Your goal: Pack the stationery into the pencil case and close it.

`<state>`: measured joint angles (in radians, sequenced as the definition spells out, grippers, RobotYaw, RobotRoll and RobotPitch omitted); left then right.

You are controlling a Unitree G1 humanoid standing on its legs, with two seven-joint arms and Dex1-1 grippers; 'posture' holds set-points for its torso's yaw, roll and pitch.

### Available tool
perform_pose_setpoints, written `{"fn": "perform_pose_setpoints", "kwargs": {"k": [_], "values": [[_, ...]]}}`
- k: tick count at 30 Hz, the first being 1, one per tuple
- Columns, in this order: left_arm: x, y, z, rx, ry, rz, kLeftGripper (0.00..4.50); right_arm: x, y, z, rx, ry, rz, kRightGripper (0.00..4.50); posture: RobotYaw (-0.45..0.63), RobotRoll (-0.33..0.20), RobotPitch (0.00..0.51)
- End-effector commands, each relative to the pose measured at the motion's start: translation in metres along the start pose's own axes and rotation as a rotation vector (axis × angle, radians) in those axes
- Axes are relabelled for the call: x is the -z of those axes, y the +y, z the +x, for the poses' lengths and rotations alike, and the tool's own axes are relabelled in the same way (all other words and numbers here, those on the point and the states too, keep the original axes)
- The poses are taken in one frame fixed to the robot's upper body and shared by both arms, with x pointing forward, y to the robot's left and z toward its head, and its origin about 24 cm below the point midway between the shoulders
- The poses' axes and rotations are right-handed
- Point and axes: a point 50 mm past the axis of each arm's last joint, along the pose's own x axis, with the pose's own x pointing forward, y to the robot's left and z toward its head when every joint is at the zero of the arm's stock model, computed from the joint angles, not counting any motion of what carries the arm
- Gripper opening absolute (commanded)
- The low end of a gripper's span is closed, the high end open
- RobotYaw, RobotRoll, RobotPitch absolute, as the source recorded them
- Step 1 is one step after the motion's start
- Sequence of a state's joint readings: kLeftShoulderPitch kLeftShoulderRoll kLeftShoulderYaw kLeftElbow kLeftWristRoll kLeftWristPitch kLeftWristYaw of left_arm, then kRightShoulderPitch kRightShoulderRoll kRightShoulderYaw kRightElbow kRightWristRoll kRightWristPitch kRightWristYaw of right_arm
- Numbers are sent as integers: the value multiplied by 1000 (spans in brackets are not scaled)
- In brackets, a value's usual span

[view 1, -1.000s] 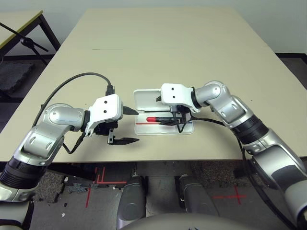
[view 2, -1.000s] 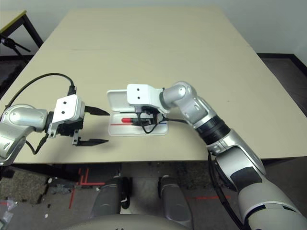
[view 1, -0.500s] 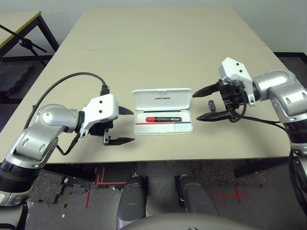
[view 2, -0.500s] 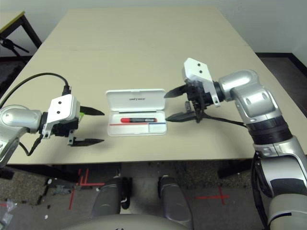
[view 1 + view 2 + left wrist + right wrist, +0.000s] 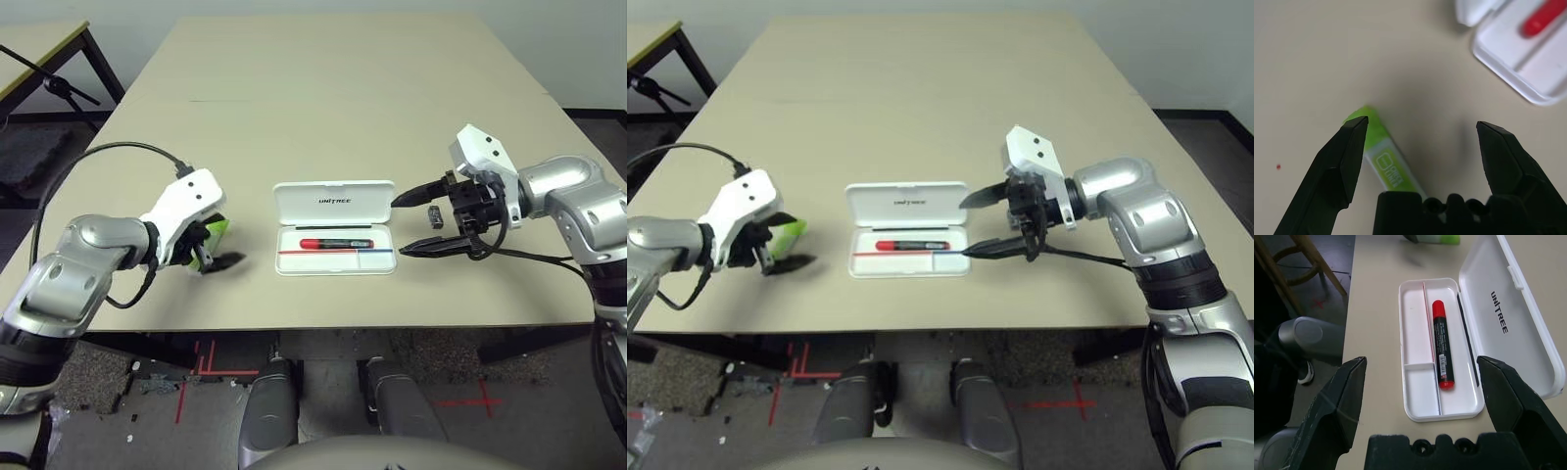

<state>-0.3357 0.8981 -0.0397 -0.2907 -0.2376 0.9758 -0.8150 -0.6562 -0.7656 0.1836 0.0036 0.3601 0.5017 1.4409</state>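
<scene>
Looking down from the head camera, the pencil case (image 5: 334, 227) lies open in the middle of the beige surface (image 5: 323, 88), its lid folded back away from the robot with the dark lettering facing up. The red marker (image 5: 335, 243) lies lengthwise in the tray, beside the thin red-and-blue stripe. Off the case's left end, the left claw (image 5: 217, 257) is angled down at the lime-green highlighter (image 5: 217, 232), which lies on the surface well apart from the case; the claw's fingers stand wide and grip nothing. Off the case's right end, the right claw (image 5: 417, 223) points toward the case, its two black fingers spread wide and empty. The tiny dark grey block (image 5: 433, 216) stands on the surface just beside that claw, between its fingers as seen from above; whether it touches them I cannot tell.

From the left wrist, the highlighter (image 5: 1385, 157) lies flat on the surface between the spread fingers, close beside one fingertip (image 5: 1354, 142); the other finger is well apart from it. Whether the near finger touches it is unclear. A corner of the open case (image 5: 1513, 68) with the red end of the marker (image 5: 1542, 19) shows beyond.

From the right wrist, the open case (image 5: 1469, 340) sits between the wide, empty fingers (image 5: 1344, 401), well ahead of them. The marker (image 5: 1442, 350) rests in the long compartment next to the lid hinge, and the small end compartment holds nothing. The green end of the highlighter (image 5: 1437, 239) shows beyond the case.
</scene>
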Motion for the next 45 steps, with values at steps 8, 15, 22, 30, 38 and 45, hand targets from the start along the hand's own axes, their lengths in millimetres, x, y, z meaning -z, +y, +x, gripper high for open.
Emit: {"fn": "perform_pose_setpoints", "kwargs": {"k": [8,15,22,30,38,45], "values": [[21,17,8,-179,146,-326,4500,1,3,6,-24,-9,-5,4473,45,0,122],[30,14,15,-174,207,-359,4500,1,4,6,-23,0,-4,4473,37,0,125],[36,11,18,-158,232,-360,3520,2,4,6,-16,6,-4,4500,34,0,128],[28,18,10,-148,151,-233,1076,2,3,7,-13,11,-9,4500,36,0,128],[1,27,-11,-31,-55,35,1076,3,1,7,-7,23,-12,4500,38,0,131],[-12,3,-24,174,-59,221,1076,3,0,5,4,38,-18,4500,37,0,132]]}}
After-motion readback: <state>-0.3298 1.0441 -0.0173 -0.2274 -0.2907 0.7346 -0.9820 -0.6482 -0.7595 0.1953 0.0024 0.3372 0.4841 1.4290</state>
